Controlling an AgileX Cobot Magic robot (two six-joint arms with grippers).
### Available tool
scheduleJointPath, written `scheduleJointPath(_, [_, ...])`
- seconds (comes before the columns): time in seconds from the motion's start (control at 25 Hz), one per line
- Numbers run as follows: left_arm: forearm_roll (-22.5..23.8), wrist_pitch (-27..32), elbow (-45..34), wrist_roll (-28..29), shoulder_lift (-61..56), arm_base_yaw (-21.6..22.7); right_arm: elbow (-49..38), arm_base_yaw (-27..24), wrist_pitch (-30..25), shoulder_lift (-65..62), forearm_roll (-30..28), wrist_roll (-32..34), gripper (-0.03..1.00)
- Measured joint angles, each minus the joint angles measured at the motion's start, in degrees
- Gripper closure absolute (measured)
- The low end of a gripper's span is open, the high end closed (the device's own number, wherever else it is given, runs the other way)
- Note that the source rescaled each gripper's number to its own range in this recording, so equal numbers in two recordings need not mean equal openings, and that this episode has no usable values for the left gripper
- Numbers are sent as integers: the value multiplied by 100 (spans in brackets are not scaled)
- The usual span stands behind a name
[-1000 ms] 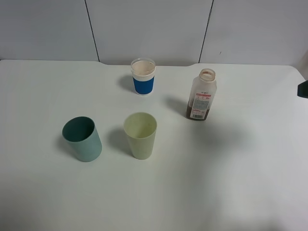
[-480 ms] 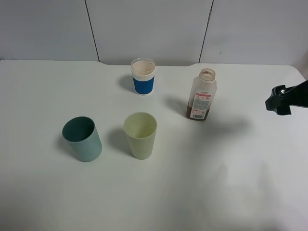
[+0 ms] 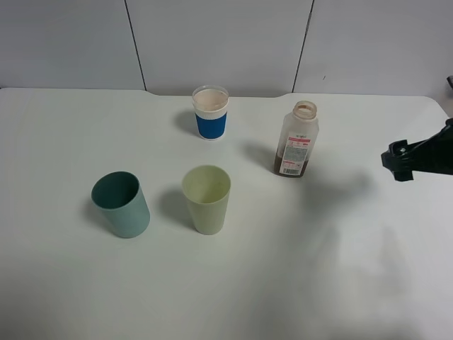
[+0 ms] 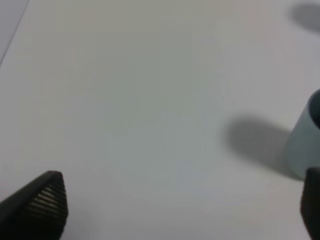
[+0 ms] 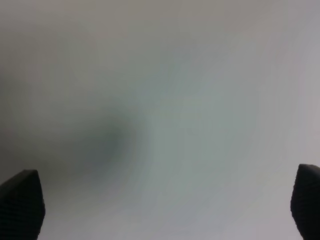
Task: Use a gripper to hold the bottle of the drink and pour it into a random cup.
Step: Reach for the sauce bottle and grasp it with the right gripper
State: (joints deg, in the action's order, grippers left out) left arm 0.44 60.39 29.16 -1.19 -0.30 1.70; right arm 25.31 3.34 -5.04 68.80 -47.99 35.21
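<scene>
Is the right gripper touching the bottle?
No, the high view shows the right gripper well apart from the bottle, with white table showing between them.

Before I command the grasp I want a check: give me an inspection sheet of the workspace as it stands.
Surface: white table, no spill seen.
Job's things: bottle upright, capless, drink low in it; yellow-green cup upright, looks empty, apart from the bottle.
Clutter: teal cup and white cup with blue band, both upright.
Grippers: right gripper open, empty, off to the right of the bottle, not touching it; left gripper open, empty, teal cup near one finger.
Cables: nothing seen.
Surroundings: grey wall panels behind the table.
</scene>
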Motion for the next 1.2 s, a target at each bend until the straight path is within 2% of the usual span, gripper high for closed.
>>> scheduleJointPath(0.12, [0, 0, 0, 0, 0, 0, -223, 0, 897, 5, -1015, 507, -3])
scheduleJointPath(0.2, [0, 0, 0, 0, 0, 0, -295, 0, 1224, 21, -1502, 634, -3])
scheduleJointPath(0.36, [0, 0, 0, 0, 0, 0, -301, 0, 1381, 115, -1794, 671, -3])
scheduleJointPath(0.64, [0, 0, 0, 0, 0, 0, -308, 0, 1403, 242, -1833, 342, -3])
scheduleJointPath(0.76, [0, 0, 0, 0, 0, 0, -308, 0, 1564, 247, -1934, 274, 0])
scheduleJointPath(0.84, [0, 0, 0, 0, 0, 0, -308, -50, 1781, 247, -2209, 319, 2])
scheduleJointPath(1.0, [0, 0, 0, 0, 0, 0, -308, -373, 2256, 247, -2963, 963, 3])
scheduleJointPath(1.2, [0, 0, 0, 0, 0, 0, -241, -664, 2464, 371, -4016, 1690, 3])
